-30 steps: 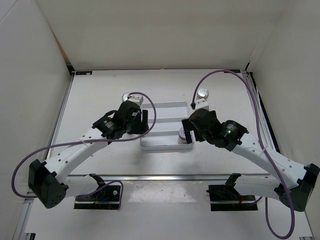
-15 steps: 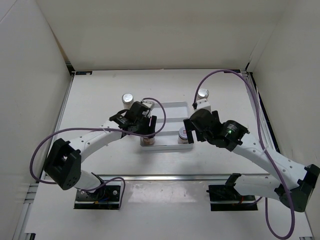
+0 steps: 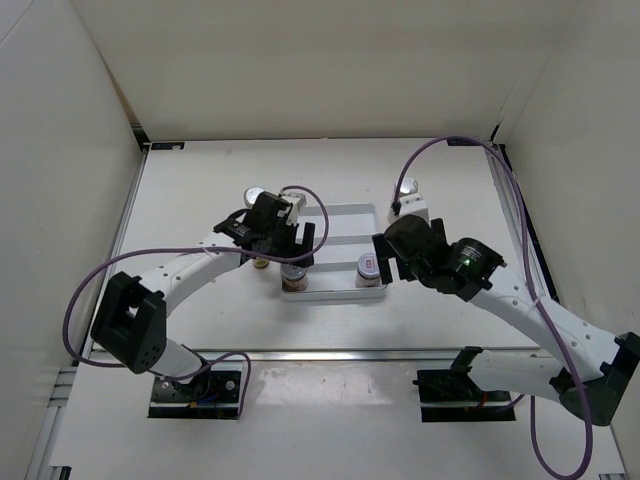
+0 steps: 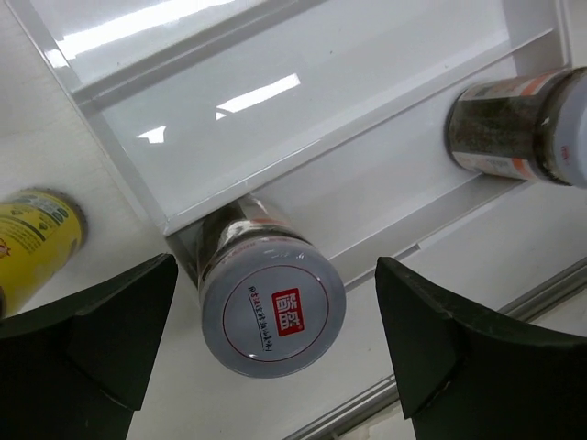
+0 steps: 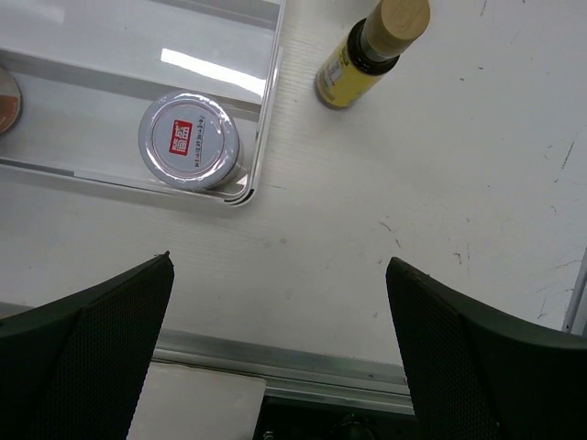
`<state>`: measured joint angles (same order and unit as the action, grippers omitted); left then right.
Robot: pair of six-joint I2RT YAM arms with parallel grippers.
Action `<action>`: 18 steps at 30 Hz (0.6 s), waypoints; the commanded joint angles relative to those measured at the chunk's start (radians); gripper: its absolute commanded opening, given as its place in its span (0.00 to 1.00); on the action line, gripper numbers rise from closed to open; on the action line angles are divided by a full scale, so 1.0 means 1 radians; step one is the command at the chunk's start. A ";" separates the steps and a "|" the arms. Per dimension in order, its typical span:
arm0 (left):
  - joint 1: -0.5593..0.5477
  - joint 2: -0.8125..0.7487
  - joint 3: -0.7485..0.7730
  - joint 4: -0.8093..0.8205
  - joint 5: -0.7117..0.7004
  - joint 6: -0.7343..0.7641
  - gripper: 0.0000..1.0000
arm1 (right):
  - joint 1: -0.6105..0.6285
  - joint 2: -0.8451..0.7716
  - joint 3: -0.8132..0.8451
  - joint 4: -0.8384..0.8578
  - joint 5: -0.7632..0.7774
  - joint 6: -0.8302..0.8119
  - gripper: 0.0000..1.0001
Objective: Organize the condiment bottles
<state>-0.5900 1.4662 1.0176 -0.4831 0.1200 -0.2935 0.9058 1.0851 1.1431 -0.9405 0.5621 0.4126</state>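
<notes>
My left gripper (image 4: 275, 261) is open around a squat jar (image 4: 272, 307) with a red-marked silver lid. The jar stands free in the near-left corner of the white tray (image 4: 321, 92). A second such jar (image 3: 368, 268) stands in the tray's near-right corner. A yellow bottle (image 4: 37, 243) sits on the table just left of the tray. Another yellow bottle (image 5: 371, 50), tan-capped, stands right of the tray. My right gripper (image 5: 280, 261) is open over bare table, nothing between its fingers. Two silver-capped white bottles (image 3: 257, 195) (image 3: 406, 187) stand behind the arms.
The ribbed tray (image 3: 340, 215) lies mid-table between both arms. A metal rail (image 5: 275, 367) runs along the table's near edge. White walls enclose the table on three sides.
My left gripper carried the jar to the tray's near-left corner, then opened and let go of it. My right arm drew back slightly to the right.
</notes>
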 commanded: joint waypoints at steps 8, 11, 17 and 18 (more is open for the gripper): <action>0.004 -0.400 0.078 -0.147 -0.388 0.071 1.00 | -0.180 -0.017 0.178 -0.118 -0.020 0.023 1.00; 0.048 -0.535 0.026 -0.167 -0.453 0.166 1.00 | -0.258 0.004 0.204 -0.118 -0.063 -0.010 1.00; 0.094 -0.728 -0.137 -0.148 -0.549 0.215 1.00 | -0.375 0.091 0.221 -0.061 -0.149 -0.084 1.00; 0.094 -0.756 -0.180 -0.135 -0.549 0.196 1.00 | -0.387 0.101 0.198 -0.038 -0.163 -0.093 1.00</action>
<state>-0.5049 0.7296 0.9314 -0.5972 -0.3607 -0.1268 0.5484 1.1580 1.3392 -1.0321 0.4591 0.3717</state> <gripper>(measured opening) 0.998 0.998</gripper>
